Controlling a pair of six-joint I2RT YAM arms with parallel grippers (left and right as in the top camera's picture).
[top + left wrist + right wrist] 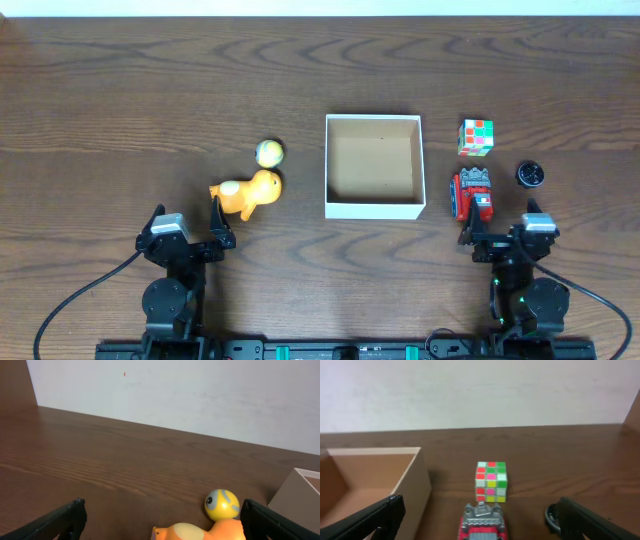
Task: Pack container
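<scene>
The container (374, 208) is a square white-walled box with a brown inside, standing empty at the table's middle; its wall shows in the right wrist view (417, 490) and its corner in the left wrist view (300, 492). An orange toy animal (248, 193) lies left of it, with a yellow ball (269, 152) just behind; both show in the left wrist view (205, 532) (222, 504). A red toy truck (472, 193), a colour cube (476, 137) and a black round object (530, 175) lie to the right. My left gripper (213, 232) is open before the orange toy. My right gripper (498, 232) is open before the truck (484, 522).
The colour cube (491, 481) stands behind the truck in the right wrist view, with the black round object (552, 516) partly hidden by my right finger. A pale wall runs along the table's far edge.
</scene>
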